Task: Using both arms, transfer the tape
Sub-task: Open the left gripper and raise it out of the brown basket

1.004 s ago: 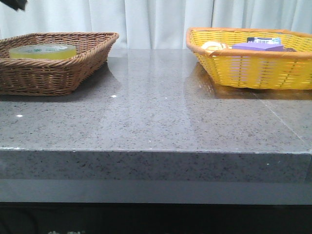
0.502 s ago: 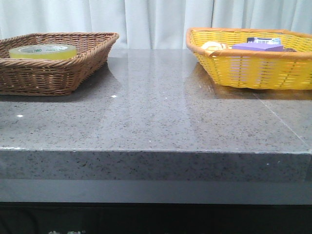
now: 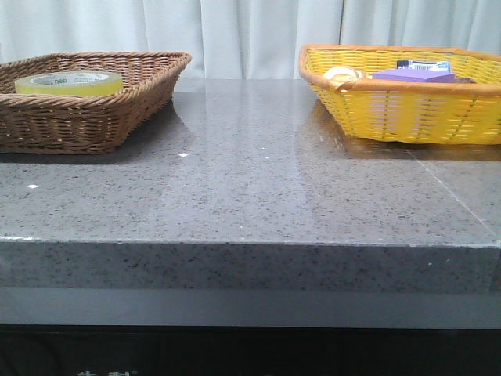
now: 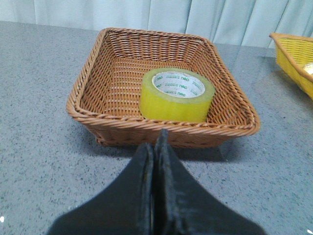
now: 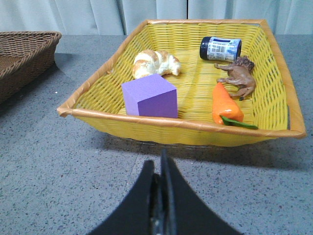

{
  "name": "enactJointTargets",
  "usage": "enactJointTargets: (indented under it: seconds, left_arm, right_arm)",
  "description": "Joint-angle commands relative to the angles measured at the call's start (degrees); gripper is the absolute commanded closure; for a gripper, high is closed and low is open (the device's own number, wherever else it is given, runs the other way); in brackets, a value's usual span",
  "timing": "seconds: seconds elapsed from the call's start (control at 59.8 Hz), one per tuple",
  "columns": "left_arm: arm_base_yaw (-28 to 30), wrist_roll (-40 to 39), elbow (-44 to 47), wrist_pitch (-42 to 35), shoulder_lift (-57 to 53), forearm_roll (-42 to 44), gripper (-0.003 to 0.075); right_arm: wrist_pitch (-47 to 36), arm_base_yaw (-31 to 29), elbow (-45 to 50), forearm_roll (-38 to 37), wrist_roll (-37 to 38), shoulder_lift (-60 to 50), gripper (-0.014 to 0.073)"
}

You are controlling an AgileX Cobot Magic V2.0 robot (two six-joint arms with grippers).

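The yellow tape roll (image 3: 69,83) with a white, green-printed core lies flat in the brown wicker basket (image 3: 94,117) at the table's left. In the left wrist view the tape (image 4: 176,95) sits in the basket (image 4: 112,122), beyond my left gripper (image 4: 155,144), which is shut and empty over the grey table short of the basket's rim. My right gripper (image 5: 159,164) is shut and empty over the table, short of the yellow basket (image 5: 146,123). Neither arm shows in the front view.
The yellow basket (image 3: 407,110) at the right holds a purple block (image 5: 149,95), a croissant (image 5: 155,62), a dark jar (image 5: 220,49), a toy lion (image 5: 238,77) and a toy carrot (image 5: 226,104). The grey stone table (image 3: 250,188) lies between the baskets.
A dark arm part seen at the top left corner of the front view one second ago has gone out of view. The tape and baskets have not moved.
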Motion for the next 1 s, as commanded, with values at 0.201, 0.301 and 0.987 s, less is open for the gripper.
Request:
enactJointTargets:
  seconds: [0.201, 0.301, 0.987]
  left_arm:
    - [0.1, -0.2, -0.4, -4.6, -7.0, -0.9, 0.074]
    - [0.1, -0.2, -0.4, -4.9, -7.0, -0.9, 0.074]
    - [6.4, -0.2, 10.5, -4.7, -19.1, -0.4, 0.074]
  right_arm:
    - [-4.9, -0.4, -1.6, 0.0, -0.2, 0.2, 0.0662]
    - [-4.9, -0.4, -1.6, 0.0, -0.2, 0.2, 0.0662]
    - [-4.9, -0.4, -1.6, 0.0, -0.2, 0.2, 0.0662]
